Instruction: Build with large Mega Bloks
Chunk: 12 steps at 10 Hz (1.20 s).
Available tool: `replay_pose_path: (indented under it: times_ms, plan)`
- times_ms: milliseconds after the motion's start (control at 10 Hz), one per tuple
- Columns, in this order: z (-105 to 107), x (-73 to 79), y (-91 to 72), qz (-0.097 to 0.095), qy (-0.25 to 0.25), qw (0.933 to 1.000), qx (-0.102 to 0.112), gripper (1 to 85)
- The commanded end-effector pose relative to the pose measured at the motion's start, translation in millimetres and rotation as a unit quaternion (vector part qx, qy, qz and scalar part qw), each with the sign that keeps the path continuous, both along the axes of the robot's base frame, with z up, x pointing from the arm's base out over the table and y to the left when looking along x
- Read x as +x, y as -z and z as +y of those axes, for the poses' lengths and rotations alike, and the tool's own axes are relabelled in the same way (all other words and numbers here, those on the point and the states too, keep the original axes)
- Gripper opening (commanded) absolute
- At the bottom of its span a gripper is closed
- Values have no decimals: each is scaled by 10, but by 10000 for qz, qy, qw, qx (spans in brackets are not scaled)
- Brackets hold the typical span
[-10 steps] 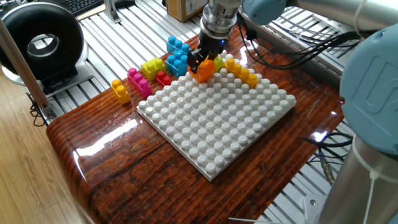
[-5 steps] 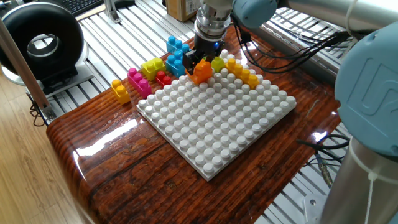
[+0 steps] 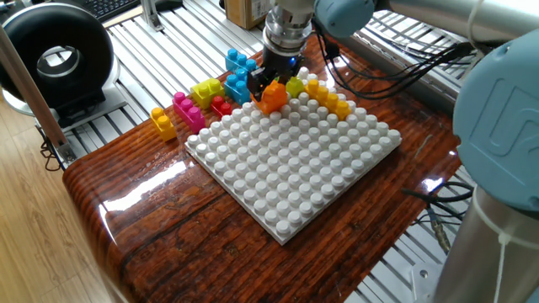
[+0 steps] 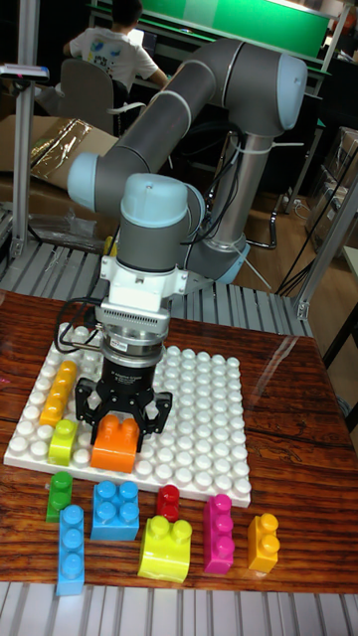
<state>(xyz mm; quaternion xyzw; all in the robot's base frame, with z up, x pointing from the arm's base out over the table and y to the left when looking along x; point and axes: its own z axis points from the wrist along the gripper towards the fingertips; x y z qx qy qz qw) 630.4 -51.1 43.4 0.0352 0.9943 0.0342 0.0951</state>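
I've got the gripper clamped on the orange brick, fingers on either side of it. The brick sits at the front edge of the white baseplate, upright, studs up; I can't tell if it's pressed down on the studs or just above them. In the fixed view the same orange brick shows at the far edge of the baseplate under the gripper.

On the plate already: a yellow-orange long brick along the left edge, and a lime yellow brick just in front of it, beside the orange one.

Loose on the wooden table, off the plate in the tall view:
- green brick
- long blue brick
- square blue brick
- small red brick
- lime yellow square brick
- pink brick
- yellow-orange brick

None of the loose ones touch the gripper.
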Motion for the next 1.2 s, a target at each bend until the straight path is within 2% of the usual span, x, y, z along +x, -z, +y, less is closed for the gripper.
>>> replay_pose_path:
  times_ms: [0,400,700,800,900,1000,1100]
  plan:
    - [-18,3,47,4,-135,9999,20,10]
    - [75,84,96,4,-6,10000,-24,10]
    - [28,106,88,11,-22,10000,-19,10]
    - [40,41,76,125,-43,9999,-22,10]
    - [106,-11,49,216,-57,9997,70,40]
    - [131,-86,31,333,-256,9991,94,170]
    - [90,-67,32,316,-413,9986,30,273]
